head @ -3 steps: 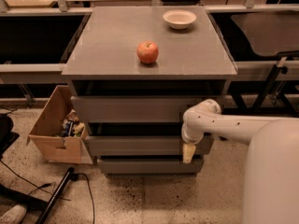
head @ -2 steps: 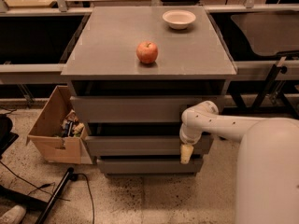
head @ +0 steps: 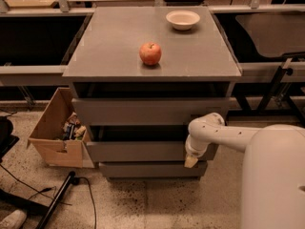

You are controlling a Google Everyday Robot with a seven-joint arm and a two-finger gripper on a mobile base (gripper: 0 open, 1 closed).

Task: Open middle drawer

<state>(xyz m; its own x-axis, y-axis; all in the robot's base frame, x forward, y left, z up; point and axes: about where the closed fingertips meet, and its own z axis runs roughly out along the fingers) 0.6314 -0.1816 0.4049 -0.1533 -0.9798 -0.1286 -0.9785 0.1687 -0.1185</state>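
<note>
An apple [head: 150, 54] sits near the middle of the desk [head: 109, 46], with a bowl [head: 183, 19] behind it to the right. Below, the gripper [head: 191, 161] hangs before the right end of the middle drawer [head: 138, 151]. A cardboard box [head: 53, 136] stands on the floor to the left.

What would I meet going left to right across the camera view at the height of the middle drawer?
cardboard box → middle drawer → end effector, pointing down at the right end of the drawer's front → robot's white body
</note>
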